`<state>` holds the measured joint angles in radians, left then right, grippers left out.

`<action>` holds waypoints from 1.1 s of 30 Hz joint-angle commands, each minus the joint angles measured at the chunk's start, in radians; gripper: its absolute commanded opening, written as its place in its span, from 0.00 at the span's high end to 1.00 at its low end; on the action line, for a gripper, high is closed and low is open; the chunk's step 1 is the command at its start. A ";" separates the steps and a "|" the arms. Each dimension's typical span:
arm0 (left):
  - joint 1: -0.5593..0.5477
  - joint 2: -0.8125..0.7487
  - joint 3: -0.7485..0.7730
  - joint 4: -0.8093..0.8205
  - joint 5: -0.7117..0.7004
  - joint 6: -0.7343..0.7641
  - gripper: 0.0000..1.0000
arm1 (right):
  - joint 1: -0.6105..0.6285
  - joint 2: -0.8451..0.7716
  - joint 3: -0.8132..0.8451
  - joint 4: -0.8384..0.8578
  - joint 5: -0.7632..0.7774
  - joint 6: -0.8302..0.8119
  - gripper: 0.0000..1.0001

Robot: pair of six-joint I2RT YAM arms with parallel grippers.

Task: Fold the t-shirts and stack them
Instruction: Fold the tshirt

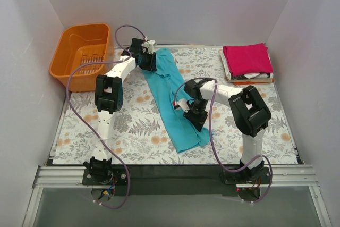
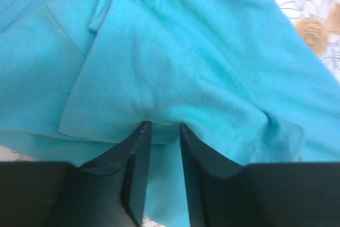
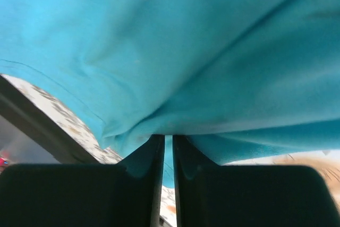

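Matt teal cloth t-shirt (image 1: 167, 99), glossy plastic basket (image 1: 74, 43)

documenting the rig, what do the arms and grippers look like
Left arm and right arm are white links with black joint housings, a thin purple cable looping along each. Left gripper and right gripper have two flat black fingers.

Both arms reached inward, pincers partly open.
Left pincer (image 2: 162, 131) and right pincer (image 3: 167, 141) are opening over the teal t-shirt (image 1: 163, 91).
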<state>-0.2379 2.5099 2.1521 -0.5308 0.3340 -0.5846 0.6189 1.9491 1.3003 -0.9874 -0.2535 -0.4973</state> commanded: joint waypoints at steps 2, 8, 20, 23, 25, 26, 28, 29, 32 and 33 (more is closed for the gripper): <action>-0.008 -0.137 -0.001 0.003 0.105 -0.044 0.69 | 0.005 -0.059 0.028 0.053 -0.155 0.059 0.83; -0.041 -0.418 -0.352 0.028 0.119 -0.038 0.67 | -0.024 -0.199 -0.024 0.052 -0.119 0.003 0.82; -0.115 -0.510 -0.644 0.106 0.082 -0.159 0.72 | -0.033 -0.016 -0.022 0.142 -0.144 0.042 0.86; -0.113 -0.479 -0.611 0.104 0.037 -0.170 0.73 | -0.022 0.007 -0.041 0.159 -0.170 0.060 0.87; -0.113 -0.455 -0.574 0.106 0.022 -0.176 0.73 | 0.001 0.013 -0.064 0.167 -0.219 0.083 0.87; -0.112 -0.447 -0.563 0.107 0.013 -0.182 0.73 | 0.011 0.016 -0.075 0.182 -0.231 0.092 0.87; -0.113 -0.431 -0.528 0.112 -0.013 -0.192 0.73 | 0.056 0.016 -0.101 0.197 -0.272 0.123 0.88; -0.113 -0.413 -0.515 0.114 -0.022 -0.192 0.72 | 0.071 0.019 -0.108 0.211 -0.294 0.131 0.88; -0.112 -0.373 -0.466 0.114 -0.038 -0.190 0.72 | 0.114 0.016 -0.127 0.234 -0.366 0.167 0.88; -0.112 -0.367 -0.456 0.108 -0.041 -0.192 0.72 | 0.122 0.014 -0.122 0.234 -0.371 0.167 0.88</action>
<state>-0.3523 2.1395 1.6329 -0.4389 0.3302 -0.7658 0.6971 1.9327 1.2121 -0.8097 -0.5568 -0.3603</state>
